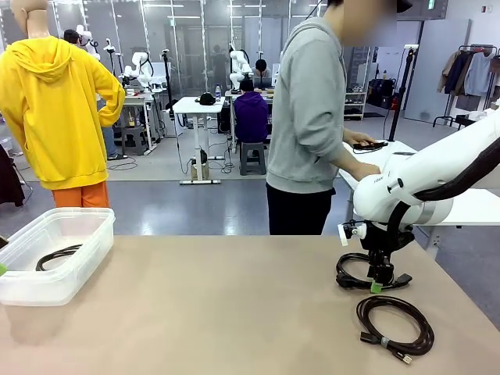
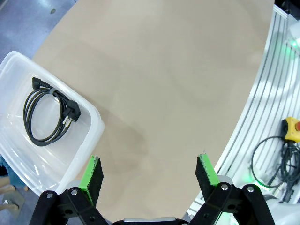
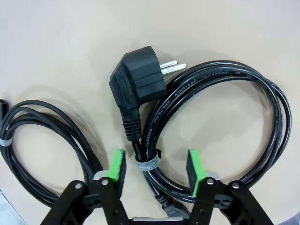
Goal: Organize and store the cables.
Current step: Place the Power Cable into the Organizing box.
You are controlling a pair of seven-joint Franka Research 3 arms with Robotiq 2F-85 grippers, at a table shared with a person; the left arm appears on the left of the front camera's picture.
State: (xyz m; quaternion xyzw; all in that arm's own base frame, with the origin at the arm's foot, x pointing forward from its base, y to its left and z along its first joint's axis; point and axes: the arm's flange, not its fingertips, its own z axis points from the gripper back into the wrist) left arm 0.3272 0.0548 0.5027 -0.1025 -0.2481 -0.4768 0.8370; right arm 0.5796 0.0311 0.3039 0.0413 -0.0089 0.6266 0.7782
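Left wrist view: coiled cable (image 2: 69, 112) inside clear bin (image 2: 96, 126).

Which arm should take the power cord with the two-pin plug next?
Right. The right gripper straddles that power cord at its strap, jaws either side. The left gripper hangs open by the plastic bin, across the table from it.
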